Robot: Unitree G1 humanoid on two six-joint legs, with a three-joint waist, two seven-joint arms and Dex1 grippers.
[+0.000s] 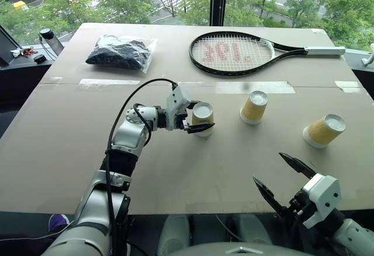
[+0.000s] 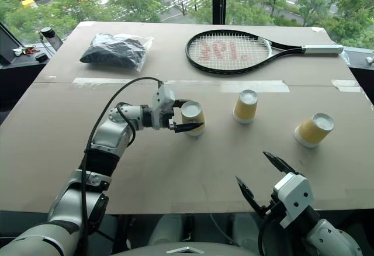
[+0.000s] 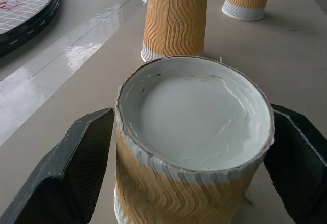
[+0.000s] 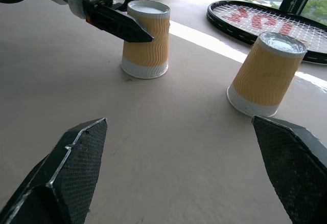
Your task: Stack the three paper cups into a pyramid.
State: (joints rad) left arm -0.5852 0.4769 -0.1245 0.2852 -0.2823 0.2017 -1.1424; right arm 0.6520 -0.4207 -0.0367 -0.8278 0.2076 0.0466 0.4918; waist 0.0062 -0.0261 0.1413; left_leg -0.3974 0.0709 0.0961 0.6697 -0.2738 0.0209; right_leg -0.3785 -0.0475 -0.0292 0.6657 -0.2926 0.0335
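Note:
Three yellow ribbed paper cups stand upside down on the brown table (image 1: 58, 145). The left cup (image 1: 203, 114) sits between the fingers of my left gripper (image 1: 198, 118), which is open. One finger lies on each side of the cup, and its rim rests on the table. The middle cup (image 1: 254, 106) stands a short way to its right. Farther right and nearer me is the third cup (image 1: 324, 131). My right gripper (image 1: 267, 166) hovers open and empty over the table's front edge, short of the cups.
A black tennis racket (image 1: 234, 52) lies at the back of the table, its white handle pointing right. A clear bag of dark material (image 1: 121, 51) lies at the back left. Tape strips (image 1: 251, 87) run across the table behind the cups.

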